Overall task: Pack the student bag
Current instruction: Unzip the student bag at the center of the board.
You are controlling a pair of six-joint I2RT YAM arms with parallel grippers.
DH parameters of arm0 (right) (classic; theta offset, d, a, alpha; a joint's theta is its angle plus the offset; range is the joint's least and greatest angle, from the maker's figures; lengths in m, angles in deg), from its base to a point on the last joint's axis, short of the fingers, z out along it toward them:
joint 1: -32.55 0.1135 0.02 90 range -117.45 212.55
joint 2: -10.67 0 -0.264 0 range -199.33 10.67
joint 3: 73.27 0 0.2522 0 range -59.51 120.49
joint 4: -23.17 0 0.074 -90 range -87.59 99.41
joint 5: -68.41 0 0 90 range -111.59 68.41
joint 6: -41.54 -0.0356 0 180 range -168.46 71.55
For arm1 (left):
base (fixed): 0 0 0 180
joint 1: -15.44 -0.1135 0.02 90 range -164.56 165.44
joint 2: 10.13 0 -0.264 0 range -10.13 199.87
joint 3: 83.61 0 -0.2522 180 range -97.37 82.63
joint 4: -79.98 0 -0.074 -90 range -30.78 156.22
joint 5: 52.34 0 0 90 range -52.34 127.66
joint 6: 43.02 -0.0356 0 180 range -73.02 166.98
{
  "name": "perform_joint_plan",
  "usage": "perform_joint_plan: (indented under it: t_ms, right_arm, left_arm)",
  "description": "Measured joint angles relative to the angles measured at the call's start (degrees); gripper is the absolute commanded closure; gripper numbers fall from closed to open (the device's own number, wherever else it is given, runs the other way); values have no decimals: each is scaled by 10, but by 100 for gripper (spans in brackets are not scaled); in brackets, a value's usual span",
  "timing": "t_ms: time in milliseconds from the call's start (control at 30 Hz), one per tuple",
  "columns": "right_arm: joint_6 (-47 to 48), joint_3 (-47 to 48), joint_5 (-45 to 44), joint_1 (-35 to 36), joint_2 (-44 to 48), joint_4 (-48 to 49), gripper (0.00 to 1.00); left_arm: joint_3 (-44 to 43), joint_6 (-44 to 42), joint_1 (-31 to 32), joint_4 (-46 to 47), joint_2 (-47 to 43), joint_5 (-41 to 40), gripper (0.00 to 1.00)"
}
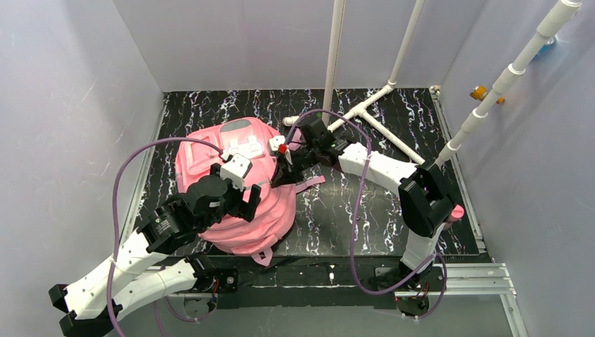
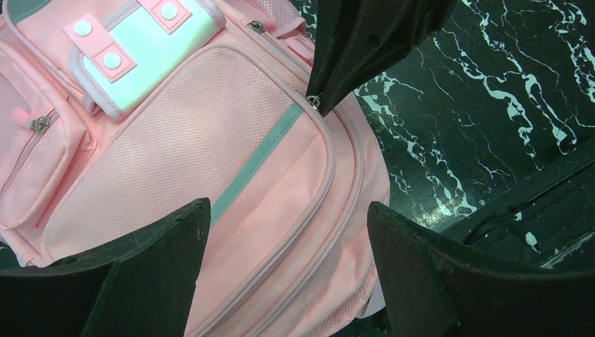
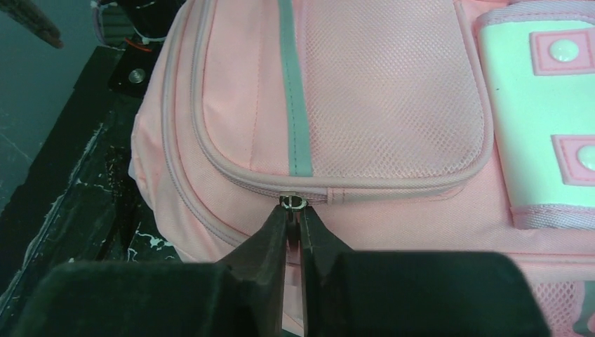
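Note:
The student bag (image 1: 203, 165) is a large pink backpack lying flat on the black marbled table, left of centre. Its mesh front pocket and grey strip (image 3: 295, 105) face up. My right gripper (image 3: 293, 210) is shut on a small metal zipper pull (image 3: 292, 202) at the front pocket's zipper, on the bag's right side (image 1: 281, 175). In the left wrist view that same pull (image 2: 315, 105) sits at the right gripper's dark fingertips. Hovering over the bag's lower part (image 2: 266, 210), my left gripper (image 2: 288, 235) is open, with only pink fabric and two closed zipper lines between its fingers.
A white pipe frame (image 1: 372, 112) lies on the table behind the bag, with uprights rising from it. Bare marbled table (image 1: 337, 210) lies right of the bag. Grey walls enclose three sides. A metal rail (image 1: 337, 274) runs along the near edge.

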Motion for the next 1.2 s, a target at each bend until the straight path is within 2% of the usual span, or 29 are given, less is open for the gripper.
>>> perform_joint_plan:
  t_ms: [67,233,333,467,567,767,867,933,1067,1200]
  right_arm:
    - [-8,0,-12,2,0,1,99]
    - [-47,-19,-54,6,11,6,99]
    - [-86,-66,-100,6,41,36,99]
    - [-148,-145,-167,7,101,95,99]
    - [-194,-193,-210,-5,148,127,99]
    - [-240,-189,-261,-54,164,104,99]
    - [-242,-148,-280,-68,151,58,99]
    - [-242,-130,-294,-70,148,34,99]
    - [-245,-124,-309,-68,149,-10,99]
    - [-257,-124,-324,-63,165,-59,99]
  left_arm:
    - [0,8,0,-3,1,-7,17]
    - [-3,71,0,-29,26,-54,14]
    - [-13,124,-17,-61,60,-73,13]
    - [-46,168,-78,-92,106,-57,11]
    - [-77,181,-96,-96,118,-44,10]
    - [-95,205,-97,-90,94,-40,14]
    - [-55,221,-97,-63,68,-33,31]
    - [-1,230,-97,-35,42,-17,36]
    - [102,237,-97,24,3,31,39]
    - [156,246,-97,96,-10,59,39]
